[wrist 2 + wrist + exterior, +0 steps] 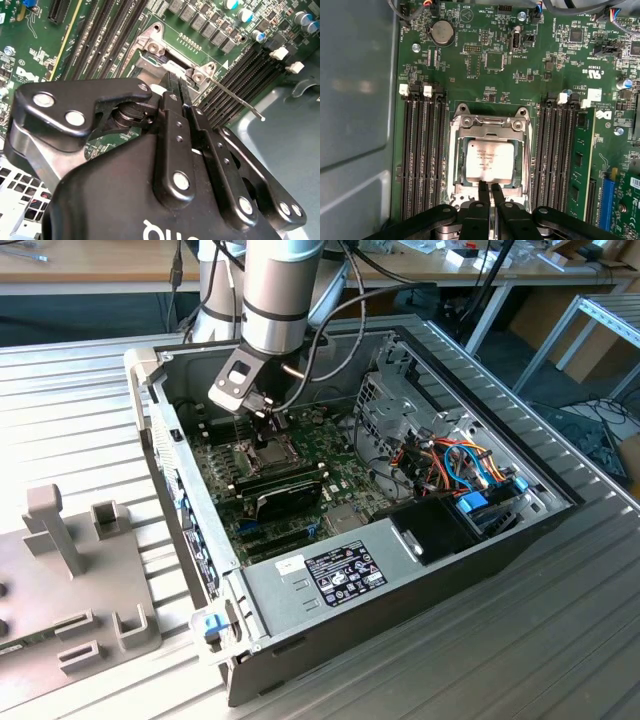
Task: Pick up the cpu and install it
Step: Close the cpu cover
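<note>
Cpu [489, 160] lies flat, silver top up, in socket [490, 123]; pincer [489, 189] closed at its edge.

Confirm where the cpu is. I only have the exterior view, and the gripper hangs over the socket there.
Observer: In the first wrist view the cpu lies flat inside the socket frame, silver top up.
Operator: Gripper?
Observer: The gripper is at the cpu's edge. Its fingers are nearly together, with just a slit between them. I can't tell whether they touch the cpu.
Operator: Latch lever hooked?
Observer: In the second wrist view the lever sticks out free beside the memory slots. It appears unhooked.
</note>
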Controlling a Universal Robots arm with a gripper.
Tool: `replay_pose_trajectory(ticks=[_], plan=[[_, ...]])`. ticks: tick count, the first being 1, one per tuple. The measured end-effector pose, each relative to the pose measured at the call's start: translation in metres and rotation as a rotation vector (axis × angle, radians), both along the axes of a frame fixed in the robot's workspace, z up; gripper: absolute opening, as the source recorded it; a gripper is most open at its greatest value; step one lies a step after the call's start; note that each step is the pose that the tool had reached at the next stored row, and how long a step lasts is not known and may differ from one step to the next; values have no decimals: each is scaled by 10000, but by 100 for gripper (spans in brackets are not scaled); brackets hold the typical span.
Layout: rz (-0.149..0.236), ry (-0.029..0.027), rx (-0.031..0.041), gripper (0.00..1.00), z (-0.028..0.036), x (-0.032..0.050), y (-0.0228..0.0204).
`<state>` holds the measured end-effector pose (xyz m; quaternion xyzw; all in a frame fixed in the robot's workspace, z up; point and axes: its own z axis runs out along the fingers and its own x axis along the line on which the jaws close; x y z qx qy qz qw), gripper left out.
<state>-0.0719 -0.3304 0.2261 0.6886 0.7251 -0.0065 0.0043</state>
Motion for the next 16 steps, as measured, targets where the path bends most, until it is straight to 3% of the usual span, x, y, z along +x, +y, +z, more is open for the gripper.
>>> replay_pose_trajectory(ticks=[16], plan=[[3, -2, 2, 16, -77, -24, -2]])
